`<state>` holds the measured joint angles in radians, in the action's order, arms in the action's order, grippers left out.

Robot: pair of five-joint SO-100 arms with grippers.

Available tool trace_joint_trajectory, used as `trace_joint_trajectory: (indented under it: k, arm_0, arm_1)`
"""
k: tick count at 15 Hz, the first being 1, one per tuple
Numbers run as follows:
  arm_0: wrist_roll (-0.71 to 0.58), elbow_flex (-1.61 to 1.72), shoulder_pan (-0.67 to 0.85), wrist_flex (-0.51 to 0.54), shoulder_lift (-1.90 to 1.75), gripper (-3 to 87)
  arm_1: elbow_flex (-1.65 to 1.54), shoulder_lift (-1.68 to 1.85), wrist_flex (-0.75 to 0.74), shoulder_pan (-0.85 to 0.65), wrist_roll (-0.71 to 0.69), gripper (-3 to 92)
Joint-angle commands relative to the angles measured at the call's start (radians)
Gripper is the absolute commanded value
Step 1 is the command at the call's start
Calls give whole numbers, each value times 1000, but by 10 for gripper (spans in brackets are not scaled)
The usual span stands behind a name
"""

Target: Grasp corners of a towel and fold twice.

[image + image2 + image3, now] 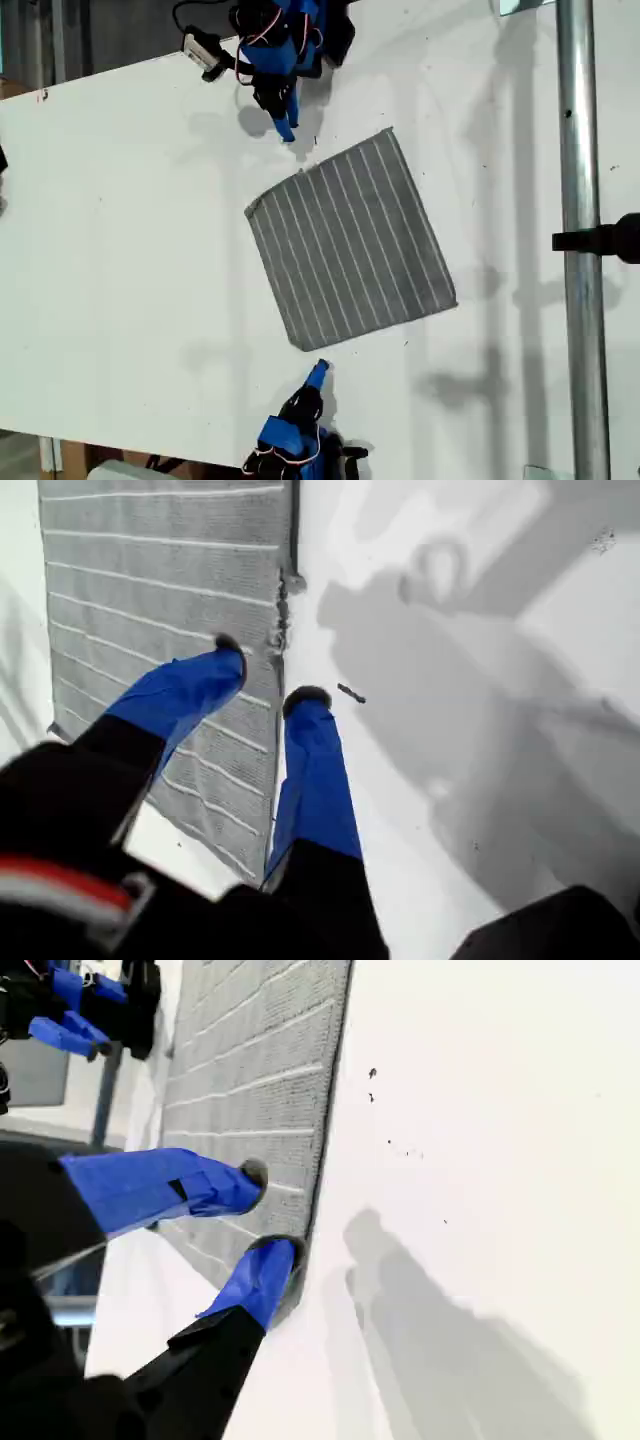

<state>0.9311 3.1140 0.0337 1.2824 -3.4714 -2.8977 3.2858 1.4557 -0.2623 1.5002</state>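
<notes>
The grey towel point(350, 240) with thin white stripes lies flat and unfolded on the white table point(120, 260). In the exterior view my first gripper point(288, 130) reaches in from the top. In its wrist view it point(268, 670) stands open over the towel point(160, 570), one finger above the cloth and one by the rumpled hem. My second gripper point(320, 370) enters from the exterior view's bottom, by the towel's nearest corner point(303, 348). It point(268, 1215) is open, its fingers just short of that corner of the towel point(260, 1050). Neither holds anything.
A vertical metal pole point(575, 240) with a black clamp point(605, 240) runs down the exterior view's right. A small white device point(205, 52) sits beside the first arm's base. The first arm point(70, 1020) shows far off in the second wrist view.
</notes>
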Motion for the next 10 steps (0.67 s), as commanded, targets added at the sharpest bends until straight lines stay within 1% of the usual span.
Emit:
trace_joint_trajectory:
  k: [1, 6, 7, 8, 9, 10]
  arm_0:
    - [393, -3, 78, -63, 2, -29]
    - [399, -3, 77, -60, 2, -29]
    - [416, 0, 81, -52, 2, -29]
    - [430, 2, 81, -37, 2, -29]
    - [431, 2, 81, -32, 2, -29]
    - [431, 2, 83, -32, 2, -29]
  arm_1:
    - [29, 9, -121, 261, 2, -3]
    - [32, 9, -112, 258, 2, -3]
    - [55, 9, -107, 252, -29, -3]
    - [104, -5, -138, 285, -100, -3]
    - [187, -91, -147, 330, -106, -3]
    - [295, -285, -153, 379, -104, -3]
